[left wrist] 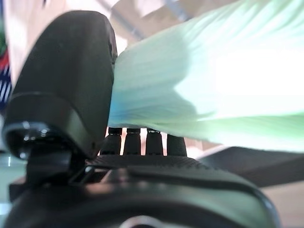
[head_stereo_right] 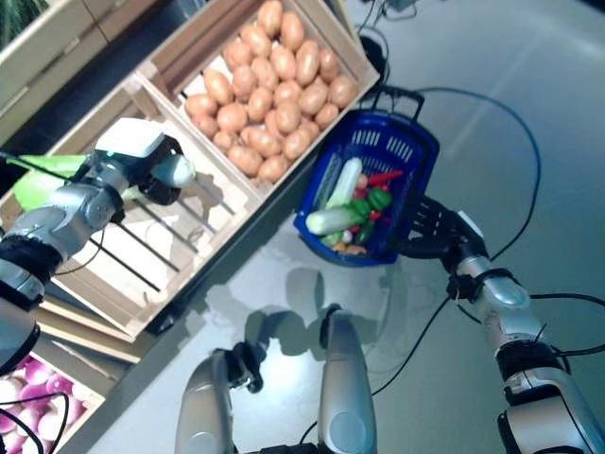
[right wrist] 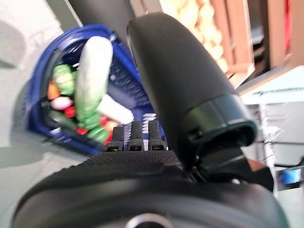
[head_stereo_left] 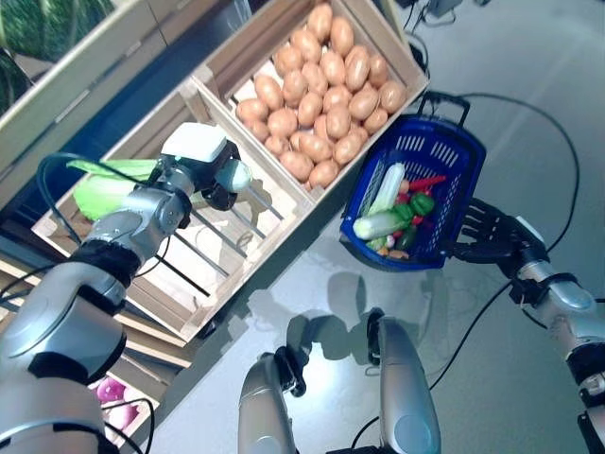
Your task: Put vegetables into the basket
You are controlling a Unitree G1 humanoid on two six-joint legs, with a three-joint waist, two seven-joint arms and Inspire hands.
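At the middle right of the head views we see a blue plastic basket with a slotted wall, standing on the pale floor beside the right hand, whose dark fingers are spread open beside it. Inside lie two long pale vegetables, a glossy green pepper and small red and orange pieces we cannot name. At the upper left, the left hand hangs over a slatted wooden crate; its own wrist view shows thumb and fingers closed on a pale green, ribbed leafy cabbage. The neighbouring wooden crate, at the upper centre, is heaped with smooth, oval brown potatoes.
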